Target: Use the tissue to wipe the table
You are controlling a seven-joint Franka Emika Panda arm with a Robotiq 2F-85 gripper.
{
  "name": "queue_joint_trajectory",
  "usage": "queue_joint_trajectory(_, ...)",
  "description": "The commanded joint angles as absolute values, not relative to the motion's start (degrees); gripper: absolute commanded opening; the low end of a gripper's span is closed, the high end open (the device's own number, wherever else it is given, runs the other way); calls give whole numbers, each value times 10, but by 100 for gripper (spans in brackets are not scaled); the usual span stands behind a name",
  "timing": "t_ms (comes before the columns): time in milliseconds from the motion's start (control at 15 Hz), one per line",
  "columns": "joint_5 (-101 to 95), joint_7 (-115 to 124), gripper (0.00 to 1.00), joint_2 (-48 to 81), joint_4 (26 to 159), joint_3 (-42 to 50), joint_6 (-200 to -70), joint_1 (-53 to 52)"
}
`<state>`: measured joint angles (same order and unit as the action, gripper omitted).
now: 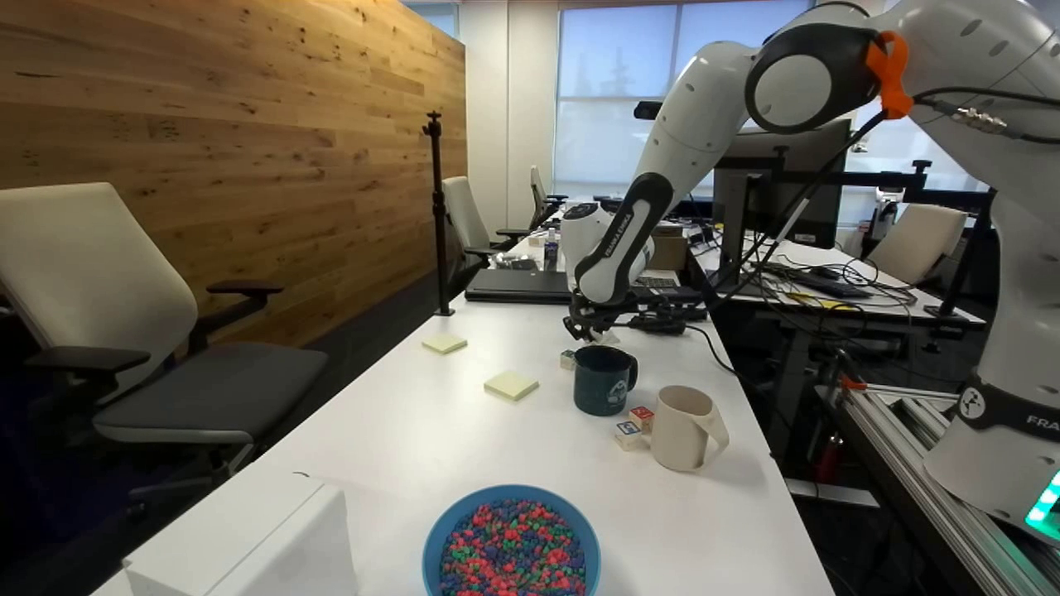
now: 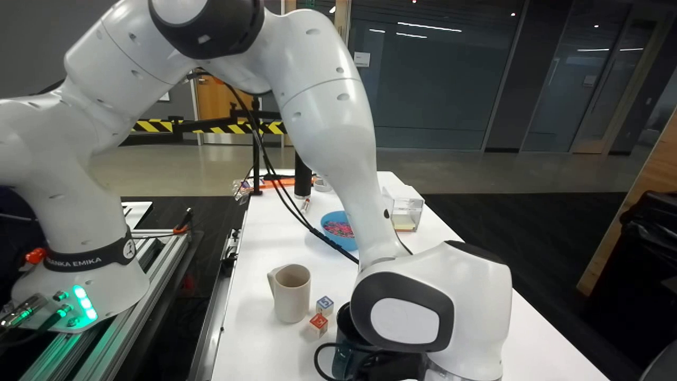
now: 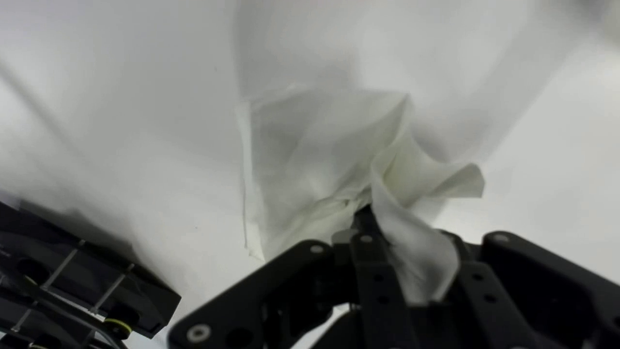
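In an exterior view: one white table (image 1: 397,439); one dark green mug (image 1: 598,393) and one beige mug (image 1: 681,434), so two mugs, both upright; three blocks (image 1: 628,436), two close beside the beige mug, one by the green mug; two yellow note pads (image 1: 511,386), apart from each other; one blue bowl (image 1: 431,546), full of red, green and dark blue bits (image 1: 513,546); one white box (image 1: 240,530) at the near end; one black stand (image 1: 439,209) at the table's left edge; one robot arm (image 1: 687,136), its claw (image 1: 590,333) low over the table, beyond the green mug.

In an exterior view: one black cylinder (image 2: 302,180) toward the table's far end; two blocks in sight, one marked red, one marked blue, near the beige mug; one bowl; the box has a clear side, something yellow (image 2: 404,225) inside; green mug partly covered by the arm.

Wrist view: one tissue (image 3: 319,140), crumpled; two black fingers (image 3: 370,252) pinching it, so the claw is grasping the tissue; the larger part spreads out ahead of the claw, one fold runs back between the fingers; table below it, contact cannot be told; one black device (image 3: 92,281) in the lower left corner, apart from the tissue.
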<state>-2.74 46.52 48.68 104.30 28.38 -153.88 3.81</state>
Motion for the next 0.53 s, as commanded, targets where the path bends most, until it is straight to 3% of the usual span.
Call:
queue_joint_trajectory(0,-35,463,2,487,1060,288,-1547,19)
queue_joint_trajectory(467,-65,432,2,465,1112,307,-1562,-18)
